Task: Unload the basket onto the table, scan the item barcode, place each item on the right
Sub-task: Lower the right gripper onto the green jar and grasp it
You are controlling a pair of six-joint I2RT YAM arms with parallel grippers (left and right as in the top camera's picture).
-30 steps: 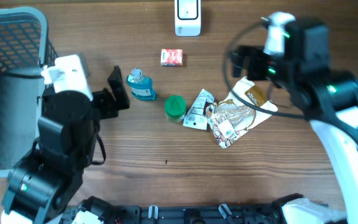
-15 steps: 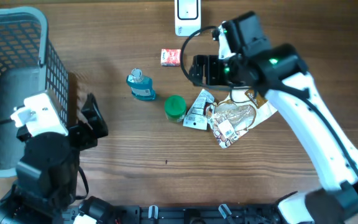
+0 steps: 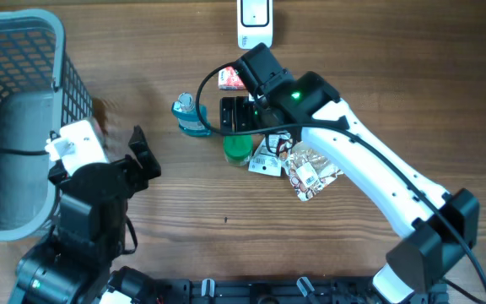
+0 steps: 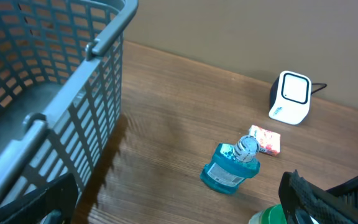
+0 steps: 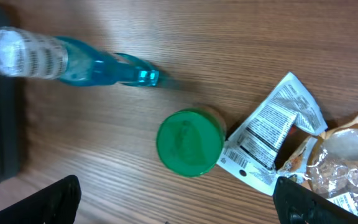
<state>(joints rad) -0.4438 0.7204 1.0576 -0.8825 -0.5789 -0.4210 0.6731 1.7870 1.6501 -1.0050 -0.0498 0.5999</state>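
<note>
Both wide open, empty: left gripper (image 3: 142,153), right gripper (image 3: 231,116) partly hiding green jar (image 3: 237,152).

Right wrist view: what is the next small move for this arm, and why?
Probably lower straight toward the green-lidded jar. The right fingers are open and empty, and the jar sits about midway between them, apart from the blue bottle and close beside the white packet.
</note>
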